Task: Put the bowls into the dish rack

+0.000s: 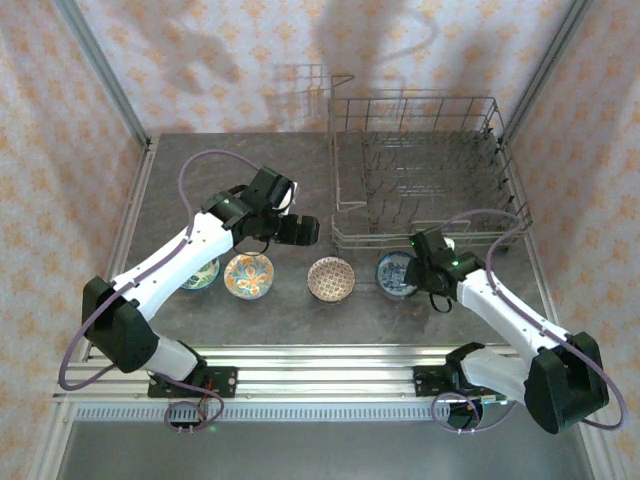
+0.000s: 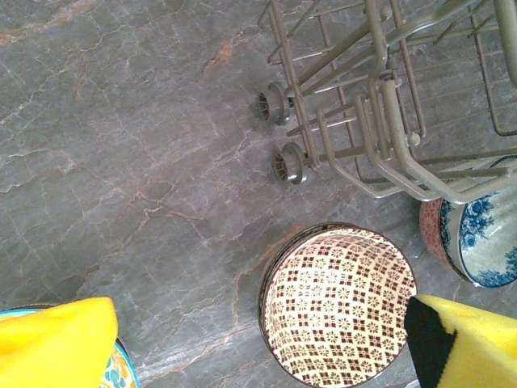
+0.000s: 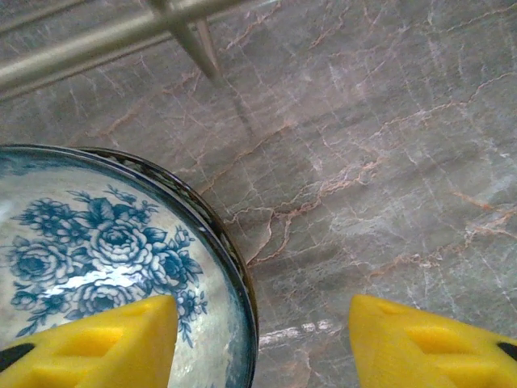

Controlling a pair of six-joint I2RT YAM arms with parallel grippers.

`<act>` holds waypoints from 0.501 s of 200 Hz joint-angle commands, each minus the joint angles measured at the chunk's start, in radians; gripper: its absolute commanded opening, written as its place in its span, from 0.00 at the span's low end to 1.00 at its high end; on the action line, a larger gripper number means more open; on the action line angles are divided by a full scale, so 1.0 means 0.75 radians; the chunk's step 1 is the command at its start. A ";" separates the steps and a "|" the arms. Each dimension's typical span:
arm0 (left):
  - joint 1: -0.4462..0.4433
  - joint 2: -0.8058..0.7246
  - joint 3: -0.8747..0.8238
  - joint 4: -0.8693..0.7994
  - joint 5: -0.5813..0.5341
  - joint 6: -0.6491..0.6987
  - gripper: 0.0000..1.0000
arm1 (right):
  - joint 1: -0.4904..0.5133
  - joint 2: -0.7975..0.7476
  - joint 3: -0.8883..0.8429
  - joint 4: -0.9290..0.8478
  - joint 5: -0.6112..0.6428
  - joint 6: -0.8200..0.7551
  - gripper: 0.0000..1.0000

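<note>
Several bowls stand in a row on the table in front of the dish rack (image 1: 430,170): a green one (image 1: 200,272) partly under my left arm, an orange-teal one (image 1: 249,275), a brown-pink one (image 1: 331,279) and a blue-white one (image 1: 397,273). My left gripper (image 1: 298,230) hovers open and empty, with the brown-pink bowl (image 2: 339,303) below between its fingers (image 2: 56,339). My right gripper (image 3: 262,339) is open and straddles the rim of the blue-white bowl (image 3: 105,259). One finger (image 3: 97,343) is over its inside, and the other stands apart outside.
The rack's small wheels (image 2: 289,164) and lower wire frame (image 2: 388,105) stand just beyond the brown-pink bowl. A rack wire (image 3: 121,36) crosses close above the blue-white bowl. Patterned walls enclose the table, and a metal rail (image 1: 320,375) runs along its near edge.
</note>
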 commanded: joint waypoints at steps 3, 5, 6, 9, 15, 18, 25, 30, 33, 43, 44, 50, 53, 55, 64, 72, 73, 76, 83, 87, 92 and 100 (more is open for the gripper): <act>0.009 0.006 -0.016 0.020 0.024 0.026 0.93 | 0.008 0.009 -0.023 0.119 0.036 -0.023 0.56; 0.009 0.006 -0.017 0.021 0.024 0.027 0.93 | 0.008 0.013 -0.024 0.121 0.036 -0.024 0.56; 0.009 0.006 -0.017 0.021 0.025 0.026 0.93 | 0.008 0.015 -0.025 0.121 0.035 -0.024 0.56; 0.009 0.006 -0.018 0.020 0.024 0.024 0.93 | 0.008 0.020 -0.026 0.125 0.033 -0.025 0.56; 0.009 0.004 -0.019 0.020 0.026 0.023 0.93 | 0.008 0.036 -0.032 0.133 0.027 -0.027 0.55; 0.009 0.003 -0.019 0.018 0.028 0.022 0.93 | 0.010 0.042 -0.033 0.140 0.024 -0.029 0.55; 0.008 0.001 -0.022 0.020 0.029 0.022 0.93 | 0.009 0.059 -0.041 0.156 0.010 -0.035 0.54; 0.009 0.000 -0.026 0.023 0.029 0.022 0.93 | 0.008 0.070 -0.048 0.170 -0.001 -0.038 0.54; 0.009 -0.002 -0.028 0.023 0.029 0.020 0.93 | 0.008 0.076 -0.053 0.178 -0.004 -0.040 0.54; 0.008 -0.007 -0.033 0.023 0.028 0.020 0.93 | 0.008 0.095 -0.067 0.209 -0.011 -0.051 0.52; 0.008 -0.008 -0.034 0.022 0.028 0.020 0.93 | 0.008 0.097 -0.069 0.213 -0.012 -0.051 0.52; 0.009 -0.010 -0.039 0.023 0.028 0.019 0.93 | 0.009 0.102 -0.074 0.227 -0.017 -0.061 0.51; 0.009 -0.014 -0.040 0.024 0.027 0.018 0.93 | 0.009 0.105 -0.079 0.234 -0.020 -0.064 0.51; 0.009 -0.015 -0.043 0.025 0.027 0.018 0.93 | 0.009 0.107 -0.079 0.237 -0.021 -0.067 0.50; 0.008 -0.018 -0.045 0.025 0.028 0.018 0.93 | 0.008 0.111 -0.084 0.252 -0.036 -0.078 0.48; 0.008 -0.023 -0.048 0.024 0.030 0.018 0.93 | 0.010 0.111 -0.089 0.274 -0.061 -0.091 0.47; 0.007 -0.023 -0.048 0.024 0.029 0.018 0.93 | 0.010 0.110 -0.089 0.276 -0.063 -0.092 0.47; 0.008 -0.025 -0.049 0.023 0.029 0.018 0.93 | 0.009 0.109 -0.090 0.278 -0.068 -0.094 0.46; 0.009 -0.029 -0.050 0.023 0.029 0.016 0.93 | 0.010 0.109 -0.089 0.281 -0.081 -0.102 0.44; 0.009 -0.029 -0.050 0.023 0.028 0.014 0.93 | 0.010 0.109 -0.088 0.282 -0.092 -0.105 0.43; 0.008 -0.031 -0.050 0.023 0.030 0.014 0.93 | 0.011 0.109 -0.086 0.283 -0.099 -0.109 0.42; 0.008 -0.033 -0.050 0.021 0.029 0.013 0.93 | 0.011 0.108 -0.085 0.285 -0.121 -0.118 0.40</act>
